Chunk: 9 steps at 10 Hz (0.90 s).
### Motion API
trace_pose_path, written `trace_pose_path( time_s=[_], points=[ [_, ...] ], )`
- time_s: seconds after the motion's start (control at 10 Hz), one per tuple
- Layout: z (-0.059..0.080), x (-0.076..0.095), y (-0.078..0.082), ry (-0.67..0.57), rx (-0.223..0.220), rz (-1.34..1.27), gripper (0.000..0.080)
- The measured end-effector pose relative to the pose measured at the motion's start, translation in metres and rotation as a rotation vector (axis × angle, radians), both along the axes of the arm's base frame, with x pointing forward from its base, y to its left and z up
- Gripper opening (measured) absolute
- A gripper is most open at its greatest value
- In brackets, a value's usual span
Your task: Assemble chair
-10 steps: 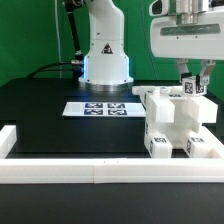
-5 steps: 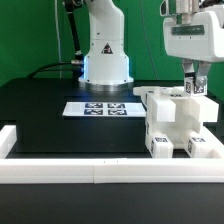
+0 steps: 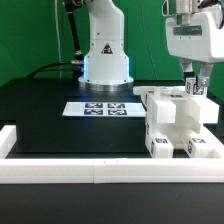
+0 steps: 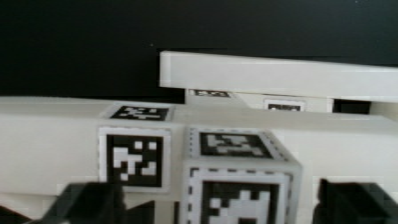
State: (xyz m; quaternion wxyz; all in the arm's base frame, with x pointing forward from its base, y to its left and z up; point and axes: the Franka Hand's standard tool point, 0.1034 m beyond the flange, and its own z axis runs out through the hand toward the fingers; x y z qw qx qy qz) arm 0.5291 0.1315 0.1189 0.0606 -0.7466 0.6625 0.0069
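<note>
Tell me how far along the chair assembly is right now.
Done: most white pieces stand joined as one blocky chair at the exterior view's right. In hand: the end effector hangs over a tagged post on top of it, fingers apart on either side, apparently not clamping. Left: I can't tell whether that post is fully seated, or which parts remain.
</note>
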Motion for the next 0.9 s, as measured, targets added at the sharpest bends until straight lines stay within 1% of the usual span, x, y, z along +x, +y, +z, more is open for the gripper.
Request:
trace_pose_path(
  time_s=[0.1,0.2,0.4,0.9],
  points=[
    [0.0002,0.0001,0.001,-0.005,-0.003,0.046,0.0592],
    [0.0002,-0.0002,0.0022,-0.018,-0.014,0.179,0.0639],
    [-0.0001,-0.0004,0.0043,-0.04,-0.029,0.392,0.0648],
    [-0.0035,-0.001,0.0033,-0.072,-0.057,0.768,0.0649]
  ],
)
